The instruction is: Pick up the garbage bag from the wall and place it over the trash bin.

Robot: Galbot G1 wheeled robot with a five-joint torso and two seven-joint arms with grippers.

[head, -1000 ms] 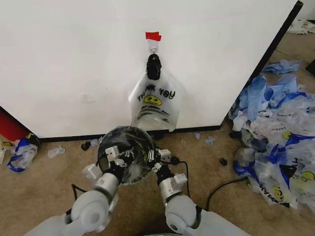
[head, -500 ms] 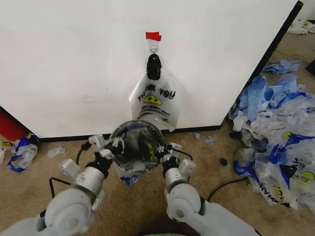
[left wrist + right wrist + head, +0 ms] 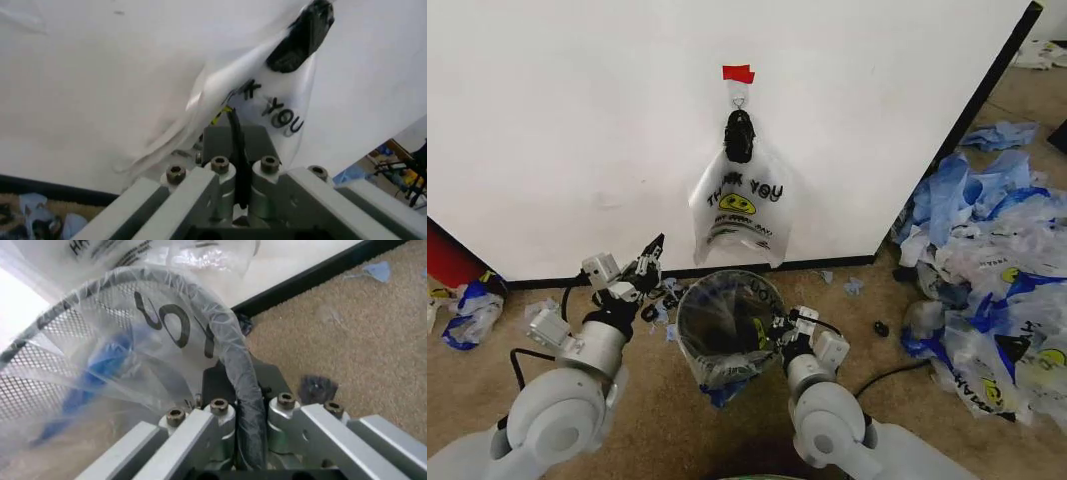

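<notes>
The wall (image 3: 577, 130), a white panel with a black base strip, ran across the back of the head view, its right edge slanting down toward a big heap of blue-and-white bags (image 3: 987, 290) on the carpet (image 3: 897, 330). A red tape patch (image 3: 738, 73) sat high on the panel, and under it a "THANK YOU" bag (image 3: 742, 205) hung from a small hook, long axis vertical, lower edge just above the bin. The trash bin (image 3: 727, 335) stood upright on the carpet just before the base strip, mouth upward. The garbage bag (image 3: 727, 320) was draped over it, clear film lining the mesh and folded over the rim, black lettering visible at the far side. The right claw (image 3: 243, 405) sat at the bin's right rim, pinching the plastic-wrapped rim between its fingers. The left claw (image 3: 649, 262) was off to the bin's left, apart from it, shut and holding nothing. Small black and blue scraps lay on the carpet on the bin's left.
</notes>
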